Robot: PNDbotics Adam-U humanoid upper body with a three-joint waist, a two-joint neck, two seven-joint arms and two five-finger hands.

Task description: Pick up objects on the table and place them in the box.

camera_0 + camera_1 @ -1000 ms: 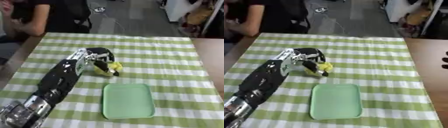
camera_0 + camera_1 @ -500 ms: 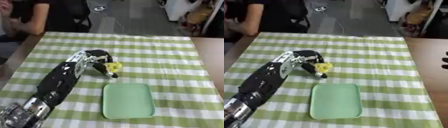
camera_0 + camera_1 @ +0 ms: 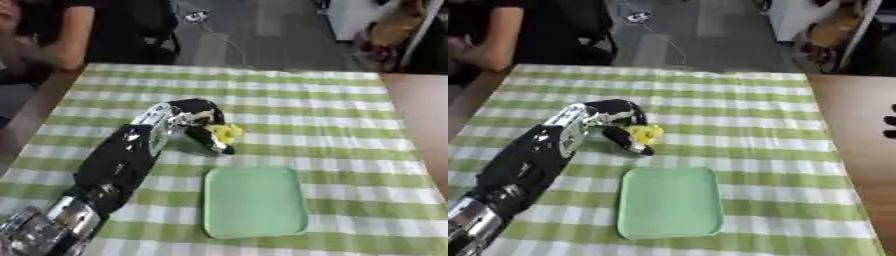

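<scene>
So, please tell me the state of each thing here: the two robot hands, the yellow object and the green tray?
Left robot hand: fingers open around the yellow object.
Yellow object: not yet held or in the tray.
Green tray: flat on the table, nothing in it.
Right robot hand: only dark fingertips show at the right edge.

The table (image 3: 350,115) wears a cloth of pale green and white checks, with bare brown wood showing along its right edge. The shallow box (image 3: 255,201) is a plain mint green, unpatterned. The left hand (image 3: 199,120) is black, on an arm of black with silver joints, and the small object (image 3: 227,133) at its fingers is bright yellow.
</scene>
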